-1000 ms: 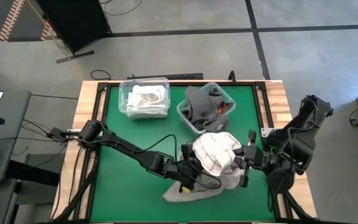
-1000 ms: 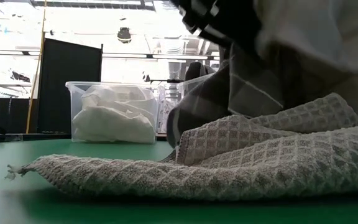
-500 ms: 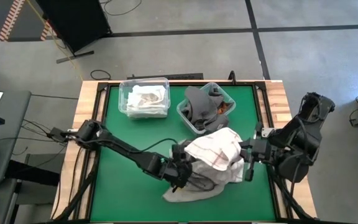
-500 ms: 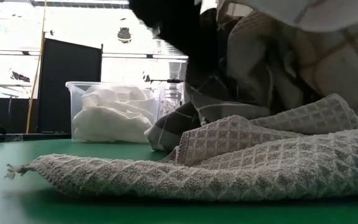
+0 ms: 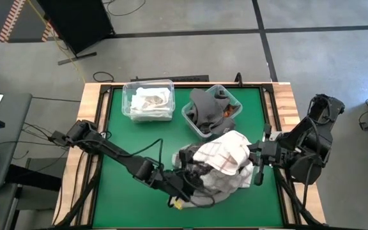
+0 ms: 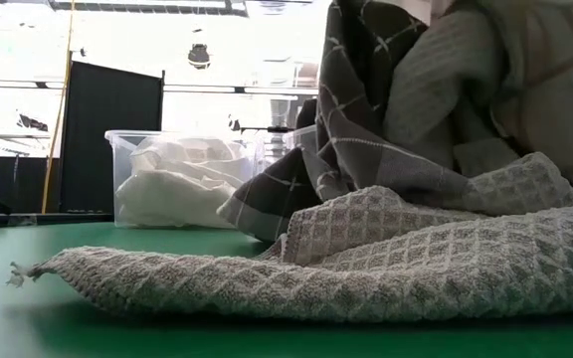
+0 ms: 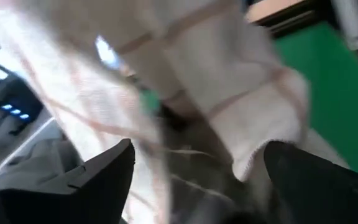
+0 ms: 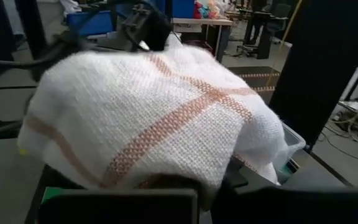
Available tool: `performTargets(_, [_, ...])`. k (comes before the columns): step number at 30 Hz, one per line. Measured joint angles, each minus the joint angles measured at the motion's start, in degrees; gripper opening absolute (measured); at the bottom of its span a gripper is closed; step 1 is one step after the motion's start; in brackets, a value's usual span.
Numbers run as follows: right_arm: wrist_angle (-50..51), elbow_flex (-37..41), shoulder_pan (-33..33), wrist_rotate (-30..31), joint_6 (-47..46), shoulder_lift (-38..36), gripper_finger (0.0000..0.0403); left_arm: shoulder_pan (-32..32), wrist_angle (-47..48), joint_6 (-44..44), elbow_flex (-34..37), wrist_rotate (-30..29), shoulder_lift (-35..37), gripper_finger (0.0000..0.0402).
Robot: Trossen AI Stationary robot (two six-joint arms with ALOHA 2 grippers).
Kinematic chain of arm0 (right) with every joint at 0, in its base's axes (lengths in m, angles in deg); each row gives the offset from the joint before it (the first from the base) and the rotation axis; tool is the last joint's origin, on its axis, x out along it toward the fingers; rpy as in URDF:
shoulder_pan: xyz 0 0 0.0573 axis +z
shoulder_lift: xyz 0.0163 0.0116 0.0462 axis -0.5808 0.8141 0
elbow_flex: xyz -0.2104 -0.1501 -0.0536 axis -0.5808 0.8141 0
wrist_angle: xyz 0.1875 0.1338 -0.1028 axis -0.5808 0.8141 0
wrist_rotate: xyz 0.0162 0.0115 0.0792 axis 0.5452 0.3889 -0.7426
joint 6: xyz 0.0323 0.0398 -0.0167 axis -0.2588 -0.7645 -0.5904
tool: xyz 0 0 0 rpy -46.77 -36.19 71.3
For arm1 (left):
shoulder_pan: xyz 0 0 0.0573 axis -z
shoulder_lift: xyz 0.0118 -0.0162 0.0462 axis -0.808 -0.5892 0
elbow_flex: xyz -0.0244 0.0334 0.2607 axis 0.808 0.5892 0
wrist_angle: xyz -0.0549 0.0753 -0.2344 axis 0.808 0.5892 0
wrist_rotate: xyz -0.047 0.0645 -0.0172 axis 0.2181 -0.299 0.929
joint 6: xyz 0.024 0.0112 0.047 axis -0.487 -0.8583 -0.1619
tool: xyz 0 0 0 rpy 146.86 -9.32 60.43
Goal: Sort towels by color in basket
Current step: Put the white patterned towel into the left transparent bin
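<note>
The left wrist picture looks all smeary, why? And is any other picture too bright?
In the left wrist view the white towel fills the frame right against the lens and looks streaked, likely from motion; the open jaws show only as dark shapes. In the low view the room behind the clear bin is washed out by strong backlight. The high view is evenly lit and sharp.

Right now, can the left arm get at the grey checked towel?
Probably yes. The left gripper is open, right beside the grey checked towel, but the white towel that the right gripper holds hangs over most of it.
</note>
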Motion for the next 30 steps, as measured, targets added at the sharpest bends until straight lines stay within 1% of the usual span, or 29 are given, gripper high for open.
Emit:
performTargets(2, [-1.06, 0.0, 0.68, -0.08, 0.74, 0.0, 0.0035, -0.63, -0.36, 0.24, 0.0, 0.0, 0.56, 0.0352])
performTargets(5, [-1.3, 0.0, 1.68, -0.12, 0.8, 0.0, 0.0035, -1.5, -4.05, 1.13, 0.0, 2.69, 1.16, 0.0361])
performTargets(8, [-1.28, 0.0, 2.5, -0.17, 0.82, 0.11, 0.0035, -2.39, -7.05, 1.21, 0.0, 2.86, 1.08, 0.0367])
performTargets(11, [-1.27, 0.0, 2.6, -0.18, 0.95, 0.58, 0.0034, -4.89, -10.42, 2.44, -0.02, 3.51, 0.07, 0.0371])
performTargets(12, [-1.23, 0.0, 2.6, -0.4, 0.93, 0.78, 0.0034, -5.85, -11.38, 2.85, -0.02, 4.98, -0.5, 0.0371])
performTargets(14, [-1.33, 0.0, 2.45, -0.83, 0.92, 1.24, 0.0034, -7.74, -14.33, 4.65, -0.02, 9.94, -2.13, 0.0372])
performTargets(18, [-1.36, 0.0, 2.17, -1.76, 0.76, 2.19, 0.0034, -10.73, -22.2, 8.47, -0.02, 24.96, -5.24, 0.0372])
performTargets(19, [-1.33, 0.0, 2.16, -1.78, 0.77, 2.46, 0.0034, -11.2, -24.54, 9.13, -0.02, 28.13, -6.01, 0.0372])
performTargets(21, [-1.28, 0.0, 2.16, -2.05, 0.75, 3.06, 0.0034, -11.86, -29.36, 9.92, -0.02, 32.41, -7.6, 0.0372])
performTargets(25, [-1.31, 0.0, 1.57, -2.73, 0.75, 4.09, 0.0034, -12.32, -36.87, 9.67, -0.02, 35.97, -10.01, 0.0372])
performTargets(26, [-1.34, 0.0, 1.36, -2.77, 0.75, 4.41, 0.0034, -12.32, -37.47, 9.29, -0.02, 36.71, -10.11, 0.0372])
performTargets(28, [-1.34, 0.0, 0.58, -2.83, 0.75, 5.22, 0.0035, -12.42, -39.32, 9.02, -0.11, 37.31, -10.87, 0.0372])
performTargets(30, [-1.4, 0.0, -0.29, -2.94, 0.75, 6.21, 0.0036, -12.52, -39.74, 9.25, -0.21, 36.4, -11.27, 0.037])
